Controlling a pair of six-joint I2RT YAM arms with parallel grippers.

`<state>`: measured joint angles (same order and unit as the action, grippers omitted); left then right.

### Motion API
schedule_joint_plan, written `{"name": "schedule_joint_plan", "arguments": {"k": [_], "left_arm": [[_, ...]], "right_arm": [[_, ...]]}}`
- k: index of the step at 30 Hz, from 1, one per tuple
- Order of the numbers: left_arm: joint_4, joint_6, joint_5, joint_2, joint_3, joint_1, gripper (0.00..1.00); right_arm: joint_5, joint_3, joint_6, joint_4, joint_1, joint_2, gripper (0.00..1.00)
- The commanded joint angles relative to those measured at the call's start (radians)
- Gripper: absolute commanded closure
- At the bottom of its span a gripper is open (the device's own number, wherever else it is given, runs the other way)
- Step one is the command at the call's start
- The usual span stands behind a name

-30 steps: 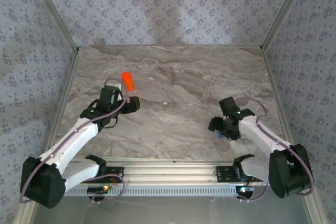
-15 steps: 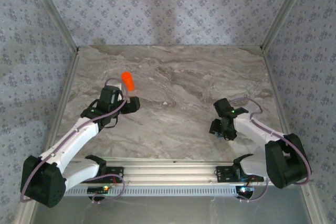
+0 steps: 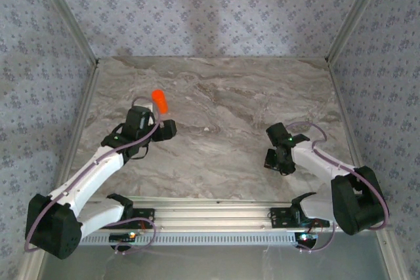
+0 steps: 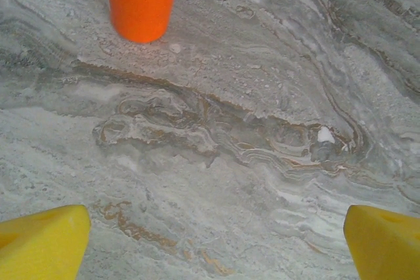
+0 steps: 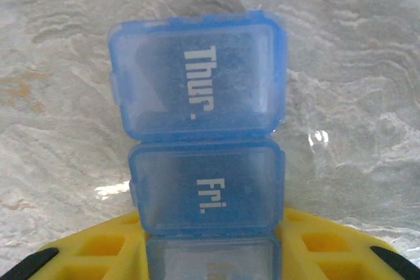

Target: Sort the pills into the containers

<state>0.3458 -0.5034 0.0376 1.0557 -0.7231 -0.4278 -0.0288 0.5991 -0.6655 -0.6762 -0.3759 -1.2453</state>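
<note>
Currently: box [image 5: 203, 162] — thin blue plastic, likely light, stiff, slick — lies on surface [image 5: 354, 63], right side. Right jaws are closing on its near end across the narrow sides; left jaws gape, empty.

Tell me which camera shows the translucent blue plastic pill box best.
Right wrist: the blue pill box sits close, Thur. and Fri. lids readable. In the top external view the right hand covers it; the left wrist camera faces elsewhere.
</note>
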Motion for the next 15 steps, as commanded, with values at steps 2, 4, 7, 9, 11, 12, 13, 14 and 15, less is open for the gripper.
{"name": "schedule_joint_plan", "arguments": {"k": [2, 4, 7, 9, 11, 12, 13, 14, 15], "left_arm": [[0.005, -0.029, -0.040, 0.008, -0.049, -0.006, 0.02], [-0.018, -0.043, -0.072, 0.012, -0.058, -0.005, 0.03], [-0.045, -0.075, -0.130, 0.032, -0.087, -0.005, 0.06], [-0.056, -0.105, -0.174, 0.057, -0.118, -0.006, 0.08], [-0.073, -0.141, -0.225, 0.085, -0.147, -0.006, 0.08], [-0.081, -0.160, -0.257, 0.102, -0.167, -0.006, 0.08], [-0.083, -0.175, -0.280, 0.118, -0.183, -0.008, 0.08], [-0.087, -0.193, -0.299, 0.136, -0.202, -0.009, 0.08], [-0.095, -0.213, -0.317, 0.153, -0.218, -0.010, 0.08]], "right_arm": [[0.090, 0.096, 0.075, 0.014, -0.012, 0.012, 0.62], [0.157, 0.143, 0.116, 0.042, -0.015, -0.003, 0.62], [0.277, 0.233, 0.200, 0.104, -0.032, -0.052, 0.62], [0.371, 0.303, 0.260, 0.141, -0.051, -0.095, 0.61], [0.432, 0.372, 0.304, 0.154, -0.072, -0.143, 0.61], [0.463, 0.407, 0.320, 0.158, -0.082, -0.170, 0.61], [0.479, 0.434, 0.336, 0.165, -0.090, -0.190, 0.61], [0.494, 0.464, 0.349, 0.168, -0.097, -0.216, 0.61], [0.509, 0.490, 0.359, 0.172, -0.103, -0.237, 0.61]]}}
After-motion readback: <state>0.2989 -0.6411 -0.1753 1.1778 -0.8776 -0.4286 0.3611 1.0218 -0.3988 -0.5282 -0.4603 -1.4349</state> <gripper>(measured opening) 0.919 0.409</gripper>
